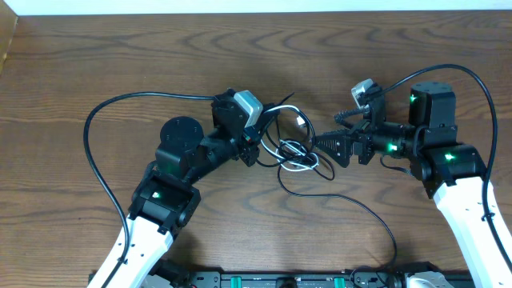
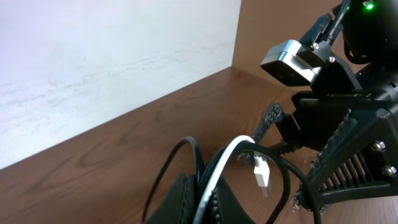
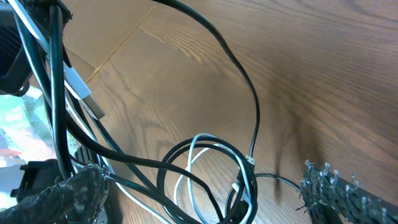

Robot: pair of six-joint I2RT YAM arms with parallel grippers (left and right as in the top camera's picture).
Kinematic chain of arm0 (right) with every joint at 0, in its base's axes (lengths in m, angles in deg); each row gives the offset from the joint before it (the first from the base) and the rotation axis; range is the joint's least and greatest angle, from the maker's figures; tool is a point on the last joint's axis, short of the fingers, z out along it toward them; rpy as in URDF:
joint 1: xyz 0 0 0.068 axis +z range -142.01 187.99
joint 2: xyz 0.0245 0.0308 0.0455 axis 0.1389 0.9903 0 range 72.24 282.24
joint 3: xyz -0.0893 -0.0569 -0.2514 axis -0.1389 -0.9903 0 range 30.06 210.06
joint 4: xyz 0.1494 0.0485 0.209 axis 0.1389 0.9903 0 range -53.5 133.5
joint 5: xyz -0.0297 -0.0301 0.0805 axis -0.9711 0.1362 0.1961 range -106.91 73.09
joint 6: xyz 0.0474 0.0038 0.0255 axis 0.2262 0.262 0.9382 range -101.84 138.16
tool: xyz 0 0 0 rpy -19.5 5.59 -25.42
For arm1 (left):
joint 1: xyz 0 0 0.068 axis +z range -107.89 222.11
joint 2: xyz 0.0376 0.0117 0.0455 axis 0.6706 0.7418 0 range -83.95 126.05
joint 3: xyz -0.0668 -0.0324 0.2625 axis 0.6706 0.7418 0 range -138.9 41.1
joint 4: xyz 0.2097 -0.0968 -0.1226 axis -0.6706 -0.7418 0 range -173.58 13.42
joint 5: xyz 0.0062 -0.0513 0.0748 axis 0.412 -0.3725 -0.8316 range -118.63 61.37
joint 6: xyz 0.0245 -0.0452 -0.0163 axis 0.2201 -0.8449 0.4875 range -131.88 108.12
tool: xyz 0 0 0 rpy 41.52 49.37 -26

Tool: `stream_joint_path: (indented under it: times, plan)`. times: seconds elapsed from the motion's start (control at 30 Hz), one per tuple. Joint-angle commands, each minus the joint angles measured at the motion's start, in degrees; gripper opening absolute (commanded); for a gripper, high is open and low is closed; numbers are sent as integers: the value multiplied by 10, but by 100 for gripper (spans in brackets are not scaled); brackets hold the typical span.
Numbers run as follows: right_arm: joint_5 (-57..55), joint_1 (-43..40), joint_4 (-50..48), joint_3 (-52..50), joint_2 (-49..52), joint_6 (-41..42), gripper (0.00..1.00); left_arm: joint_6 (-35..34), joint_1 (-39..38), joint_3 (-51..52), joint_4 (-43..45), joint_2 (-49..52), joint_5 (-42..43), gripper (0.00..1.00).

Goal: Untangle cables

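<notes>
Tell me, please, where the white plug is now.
In the overhead view, the white plug is between the left pincer and the right pincer, beside the looped cables.

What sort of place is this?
Probably a robotics lab bench: a left arm and right arm at a wooden table, tangled cables between them, a plain white wall behind.
</notes>
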Motion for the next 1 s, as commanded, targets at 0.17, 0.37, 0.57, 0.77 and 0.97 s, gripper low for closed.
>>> stream_joint_path:
  times: [0.17,0.37,0.57,0.77,0.97]
  plan:
    - [33,1,-14,3,3,-9,99,-19,-1,-5,4,9,48,8]
    - [55,2,-26,3,3,-6,99,-25,-3,-5,4,27,77,8]
    - [0,1,-24,3,3,-5,99,-25,-7,-5,4,29,77,8]
    - [-188,-14,-9,3,3,176,99,-19,-7,-5,4,14,77,8]
    - [-219,-28,5,3,3,218,99,23,-7,-5,-20,12,77,8]
